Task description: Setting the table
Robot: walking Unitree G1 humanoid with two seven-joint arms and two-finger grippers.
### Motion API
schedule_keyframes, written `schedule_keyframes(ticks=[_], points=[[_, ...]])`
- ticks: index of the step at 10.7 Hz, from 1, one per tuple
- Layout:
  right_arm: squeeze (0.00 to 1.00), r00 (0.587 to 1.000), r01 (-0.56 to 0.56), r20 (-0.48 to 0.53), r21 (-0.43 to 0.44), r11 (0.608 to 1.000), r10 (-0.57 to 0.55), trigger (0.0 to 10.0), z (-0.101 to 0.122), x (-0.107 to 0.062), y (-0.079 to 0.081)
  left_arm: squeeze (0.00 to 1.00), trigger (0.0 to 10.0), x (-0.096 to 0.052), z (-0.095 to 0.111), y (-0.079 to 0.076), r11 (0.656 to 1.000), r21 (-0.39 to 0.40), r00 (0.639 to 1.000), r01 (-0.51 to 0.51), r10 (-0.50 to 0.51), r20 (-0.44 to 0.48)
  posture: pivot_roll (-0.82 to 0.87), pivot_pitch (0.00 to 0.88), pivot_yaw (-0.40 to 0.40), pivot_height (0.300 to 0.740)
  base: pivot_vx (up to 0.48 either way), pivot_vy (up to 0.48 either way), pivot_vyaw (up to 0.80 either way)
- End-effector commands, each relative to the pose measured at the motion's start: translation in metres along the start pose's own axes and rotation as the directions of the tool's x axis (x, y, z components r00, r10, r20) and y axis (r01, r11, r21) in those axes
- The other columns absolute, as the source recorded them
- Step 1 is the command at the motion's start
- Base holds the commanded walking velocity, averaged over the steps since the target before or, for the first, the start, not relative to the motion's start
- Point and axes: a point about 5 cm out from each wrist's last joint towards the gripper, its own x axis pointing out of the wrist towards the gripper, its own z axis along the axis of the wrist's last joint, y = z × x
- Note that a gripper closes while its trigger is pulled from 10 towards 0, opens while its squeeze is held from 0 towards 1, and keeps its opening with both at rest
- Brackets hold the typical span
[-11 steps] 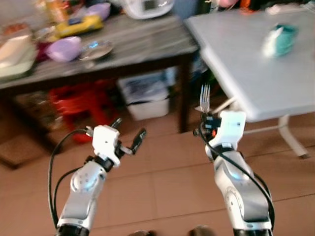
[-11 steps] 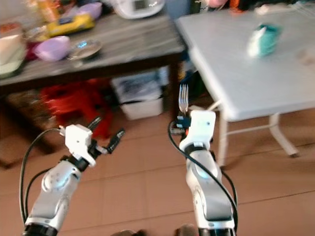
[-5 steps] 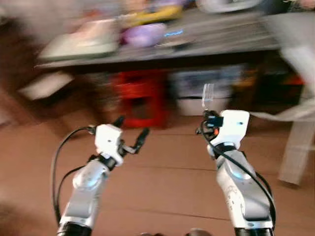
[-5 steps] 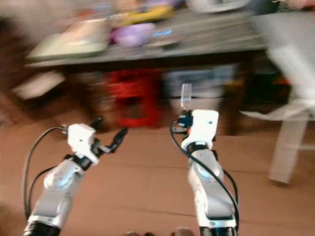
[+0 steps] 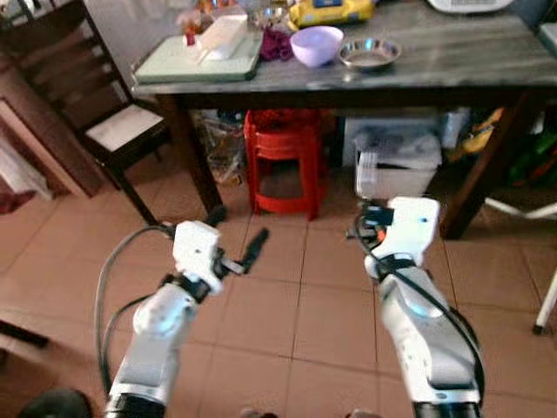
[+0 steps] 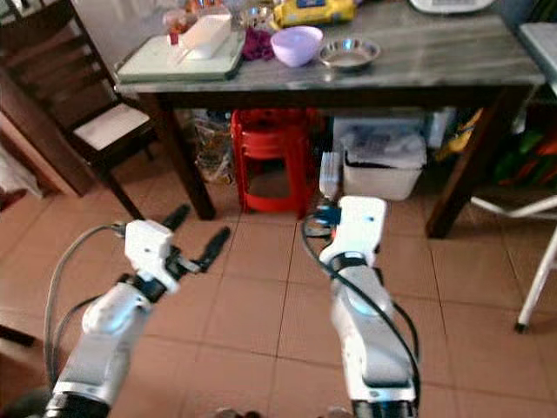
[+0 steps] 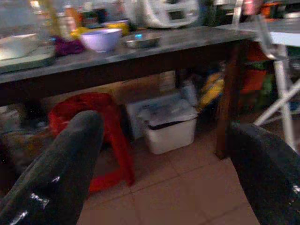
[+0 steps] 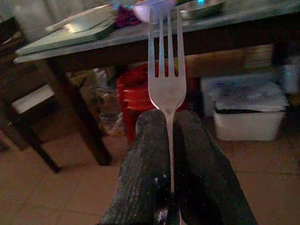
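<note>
Ahead of both arms stands the table (image 5: 452,70); the right gripper (image 8: 169,154) pinches a fork (image 8: 165,70) level, tines forward, toward it. Left gripper (image 5: 235,239) hovers spread, empty, about as near.

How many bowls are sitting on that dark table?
2: a lilac bowl and a shallow metal bowl side by side on the dark table. Clutter behind may hide more.
</note>
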Motion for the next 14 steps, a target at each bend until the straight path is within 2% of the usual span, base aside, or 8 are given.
schedule_keyframes(ticks=[1,3,14], points=[[0.0,1.0,0.008,0.005,0.009,1.0,-0.008,10.0,0.0019,-0.0001,-0.0016,0.0,10.0,-0.0011,0.003,0.0017,1.0,0.002,1.0,0.004,-0.004,0.008,-0.14,0.124,0.121,0.74,0.27,0.0,-0.8],[0.0,1.0,0.009,0.005,0.007,1.0,-0.009,10.0,0.0018,-0.0004,-0.002,0.0,10.0,-0.0014,0.0028,0.0009,1.0,-0.017,1.0,0.015,-0.015,0.007,-0.14,0.124,0.122,0.74,0.353,0.0,-0.6],[0.0,1.0,0.01,0.001,0.006,1.0,-0.01,10.0,0.0005,0.0018,-0.0019,0.0,10.0,-0.0004,0.0014,-0.0028,0.999,-0.037,0.999,0.034,-0.034,0.008,-0.14,0.122,0.124,0.74,0.474,0.0,0.0]])
